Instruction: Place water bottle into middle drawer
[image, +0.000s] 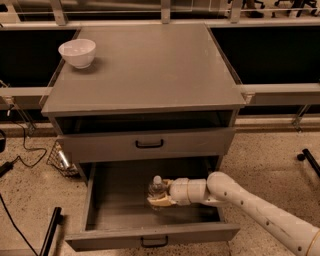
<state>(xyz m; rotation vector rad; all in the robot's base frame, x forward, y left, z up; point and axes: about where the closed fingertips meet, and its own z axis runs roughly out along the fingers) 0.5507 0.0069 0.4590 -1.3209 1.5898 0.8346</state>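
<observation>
**Gripper holds bottle inside the open middle drawer**

The gripper (159, 200) is down inside the middle drawer (116, 204), over the centre of its floor and a little towards its right half. Its tan fingers (161, 202) are clamped on the lower part of the water bottle (156, 187). The bottle stands upright against the gripper's left end, with its white cap rising just above the fingers. Whether the bottle's base touches the drawer floor cannot be told.

The white arm (260, 216) reaches the gripper from beyond the drawer's right front corner and crosses over the right side wall. The drawer is pulled well out. Its front panel, with the small black handle (154, 243), lies in front of the bottle and apart from it.

Directly above the drawer's rear part is another grey drawer front (100, 146), shut, with its own black handle (149, 144). Above that is an open slot under the grey cabinet top (150, 70). A white bowl (77, 52) sits on that top, above and behind the drawer's left side. On the speckled floor left of the drawer are a small wire basket (61, 160) and a black cable (22, 161).
</observation>
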